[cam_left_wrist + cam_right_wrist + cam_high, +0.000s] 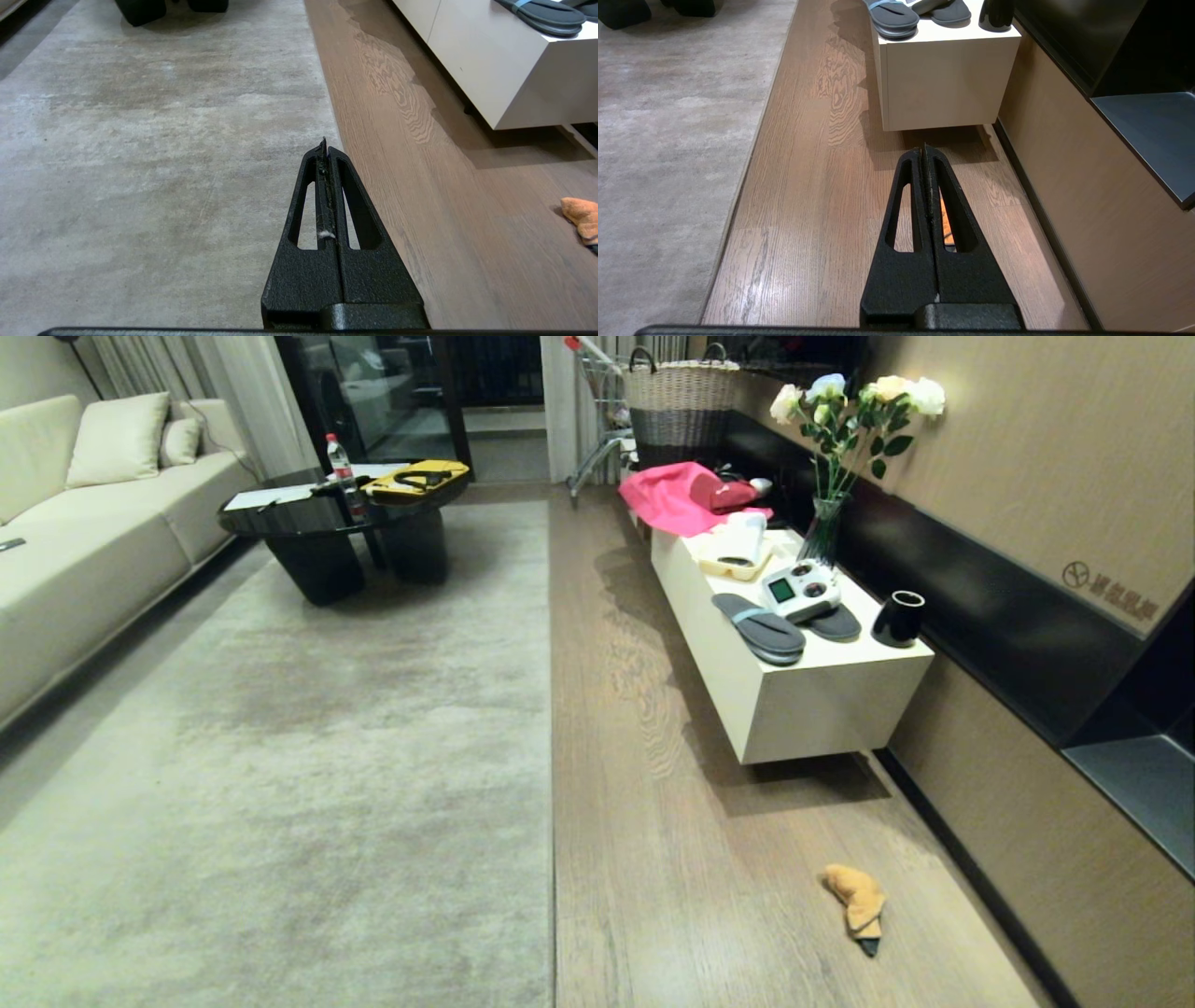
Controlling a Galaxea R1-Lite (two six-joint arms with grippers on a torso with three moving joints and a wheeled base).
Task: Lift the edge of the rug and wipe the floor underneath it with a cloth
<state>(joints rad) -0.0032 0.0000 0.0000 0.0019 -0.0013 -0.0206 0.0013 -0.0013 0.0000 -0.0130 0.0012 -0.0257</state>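
Head view: neither arm in frame. Rug (280, 737) lies flat over the left of the room, its rug edge (552, 728) running straight away from the camera along bare floor (672, 859). Edge is down, not lifted. Cloth (857, 899) sits crumpled on the floor to the right, well apart from the rug edge, near the dark baseboard and nearer the camera than the white counter (822, 700).

On the counter: pair of grey slippers (761, 627), a white handheld controller (801, 590), black cup (898, 618), glass vase of pale flowers (845, 448), pink fabric (674, 497) at the far end. Woven basket (680, 401) beyond that. Black coffee table (345, 523) stands on the far part of the rug, cream sofa (84, 541) along the left.

Left wrist view: left gripper (324, 145) has its jaws clenched tip to tip, nothing between them except a bit of white fluff stuck lower down. It hangs above the rug just beside the rug edge. Cloth shows at the frame border, well apart.

Right wrist view: right gripper (925, 150) also has its jaws clenched on nothing, above the floor and pointing toward the counter. Orange of the cloth shows through the slot in one finger, on the floor behind it.
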